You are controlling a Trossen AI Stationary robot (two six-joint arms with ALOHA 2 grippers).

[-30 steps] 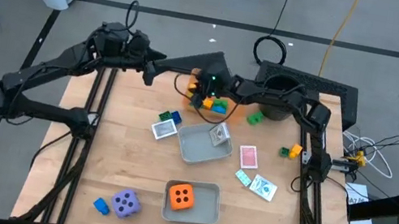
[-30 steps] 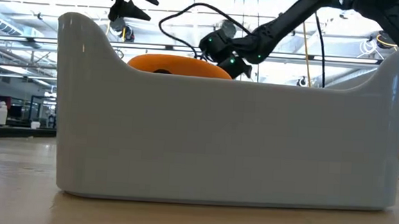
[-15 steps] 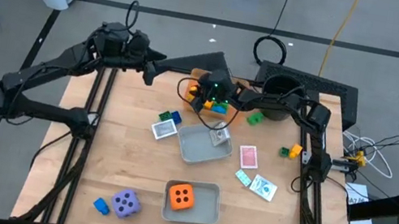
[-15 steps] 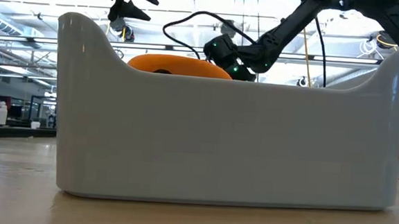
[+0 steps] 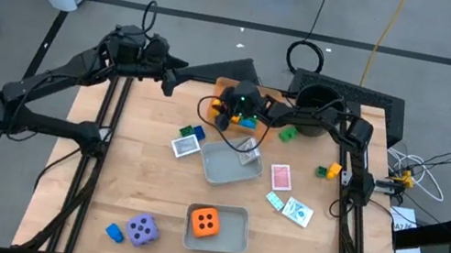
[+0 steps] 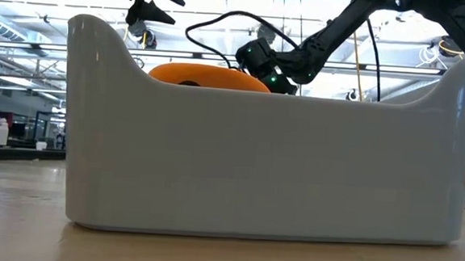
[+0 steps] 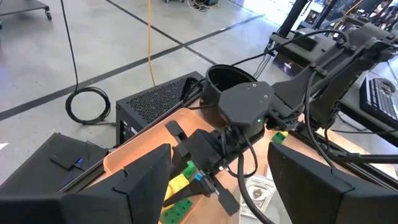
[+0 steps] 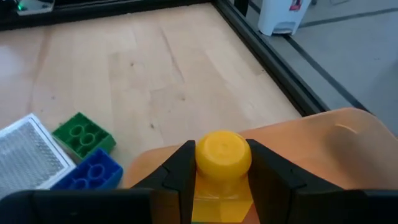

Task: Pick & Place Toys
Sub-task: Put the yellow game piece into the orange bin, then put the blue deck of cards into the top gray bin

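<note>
Going left to right across the worktop [image 5: 133, 175], using the grey tray in the middle [image 5: 229, 163] as the anchor; the left hand [image 5: 171, 77] hangs high up, beyond that tray, fingers spread apart with nothing between them; down at the near edge, left of the tray, sit a blue brick [image 5: 115, 233] and the purple die [image 5: 142, 229], just beside each other; the orange die [image 5: 206, 222] sits inside a second grey tray [image 5: 234, 238] nearer than the middle one; just off the middle tray's far-left corner there's a card [image 5: 186, 146], with a green brick [image 8: 83, 134] and a blue brick [image 8: 94, 170] touching each other beside it.

The right hand [image 8: 221, 163] is over the orange tray [image 8: 323, 140], just beyond the middle tray, clamped on a yellow brick [image 8: 222, 155]; the wrist view shows both fingers pressed on its stud; more green and yellow bricks lie in the orange tray under it, going by the left wrist view.

Right of the middle tray: a green brick [image 5: 288, 133], a pink card [image 5: 281, 175], two teal cards [image 5: 289, 207], a yellow brick with a green one [image 5: 327, 171] by the right edge; the black pot [image 5: 315, 102] sits at the far right.
</note>
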